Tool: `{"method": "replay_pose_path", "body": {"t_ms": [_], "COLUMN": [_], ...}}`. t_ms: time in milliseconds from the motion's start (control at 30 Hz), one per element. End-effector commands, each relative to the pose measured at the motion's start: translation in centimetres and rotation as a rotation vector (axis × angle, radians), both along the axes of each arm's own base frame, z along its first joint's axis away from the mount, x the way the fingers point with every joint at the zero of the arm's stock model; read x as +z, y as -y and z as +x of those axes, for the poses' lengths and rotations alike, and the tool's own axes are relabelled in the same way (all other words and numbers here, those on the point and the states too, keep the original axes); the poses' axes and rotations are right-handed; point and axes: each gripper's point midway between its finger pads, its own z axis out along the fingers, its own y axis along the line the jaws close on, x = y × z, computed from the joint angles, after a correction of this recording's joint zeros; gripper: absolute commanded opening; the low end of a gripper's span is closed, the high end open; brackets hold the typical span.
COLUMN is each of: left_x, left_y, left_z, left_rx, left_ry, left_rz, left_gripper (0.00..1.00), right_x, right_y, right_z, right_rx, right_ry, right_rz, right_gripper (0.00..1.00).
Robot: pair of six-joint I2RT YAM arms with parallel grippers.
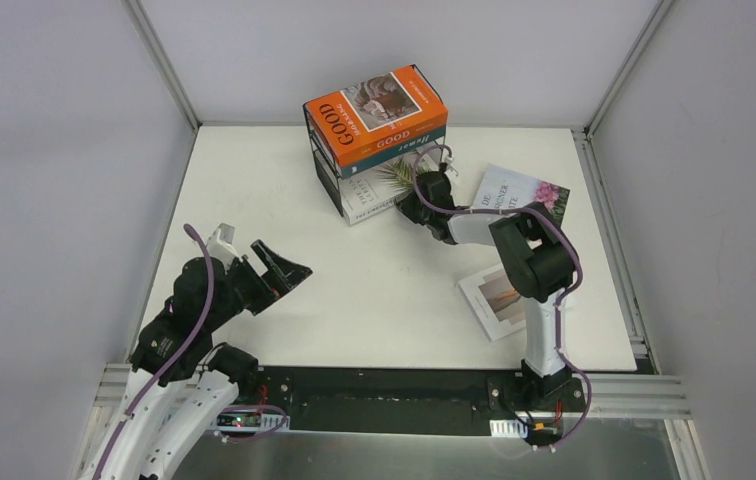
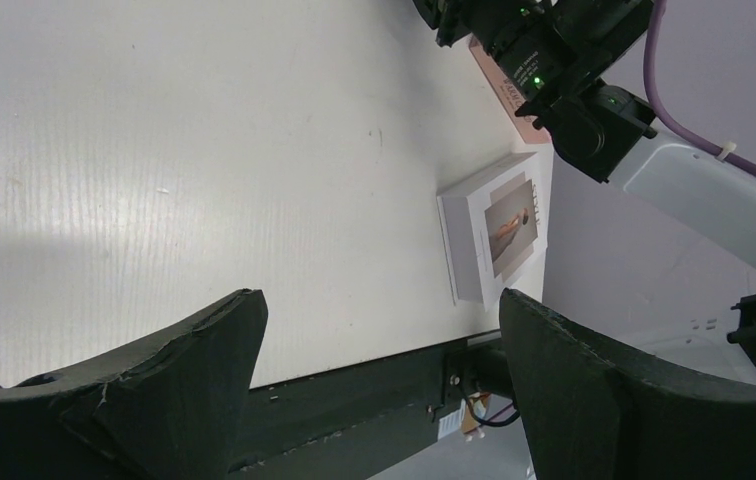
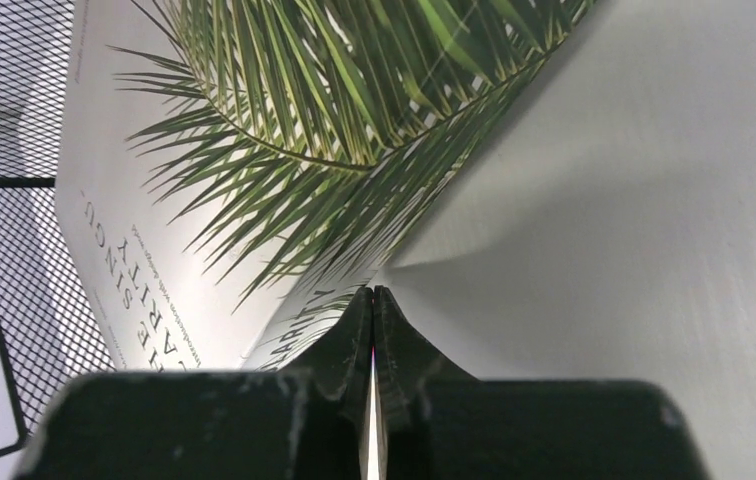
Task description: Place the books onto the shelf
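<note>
The black wire shelf (image 1: 323,165) stands at the table's far middle. An orange "GOOD" book (image 1: 369,118) lies on top of it, with a dark teal book (image 1: 409,140) just beneath. A white palm-leaf book (image 1: 374,192) sits in the lower tier and sticks out toward the front. My right gripper (image 1: 414,207) is shut, its tips (image 3: 372,292) against the near edge of the palm-leaf book (image 3: 254,150), gripping nothing. A pink-flower book (image 1: 534,192) and a white book with a figure photo (image 1: 492,300) lie flat on the right. My left gripper (image 1: 282,270) hangs open at the near left, holding nothing.
The shelf's black mesh side (image 3: 4,200) shows at the left of the right wrist view. In the left wrist view the photo book (image 2: 494,235) lies by the table's near edge, with the right arm (image 2: 594,95) above it. Grey walls enclose the table.
</note>
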Motion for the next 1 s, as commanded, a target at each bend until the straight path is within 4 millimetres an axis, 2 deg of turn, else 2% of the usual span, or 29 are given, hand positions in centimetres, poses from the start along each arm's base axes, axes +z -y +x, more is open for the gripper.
{"method": "replay_pose_path", "body": {"t_ms": [0,167,500,733,867,967], "left_x": [0.2,-0.1,-0.6,-0.5,-0.5,-0.4], "left_y": [-0.1,-0.2,-0.2,-0.2,-0.2,-0.2], "left_z": [-0.2,-0.3,-0.1,0.0,0.0,-0.1], "left_rx": [0.004,0.005,0.014,0.011,0.012,0.016], "left_ry": [0.003,-0.006,-0.021,-0.02,-0.016,-0.019], "left_rz": [-0.003,-0.003,0.007,0.012,0.011,0.005], "left_gripper": [0.9,0.9,0.9,0.91,0.91,0.91], "right_x": [3.4,4.0,4.2,4.4,5.4,5.2], "right_y": [-1.6,-2.1,-1.9,-4.5,-5.8,-6.3], "right_z": [2.6,2.9,0.5,0.3,0.7,1.2], "right_rx": [-0.026,-0.02,-0.01,0.031,0.047,0.048], "right_ry": [0.095,0.098,0.122,0.125,0.138,0.129], "right_rz": [0.104,0.134,0.227,0.252,0.264,0.257], "right_gripper": [0.0,0.0,0.0,0.0,0.0,0.0]}}
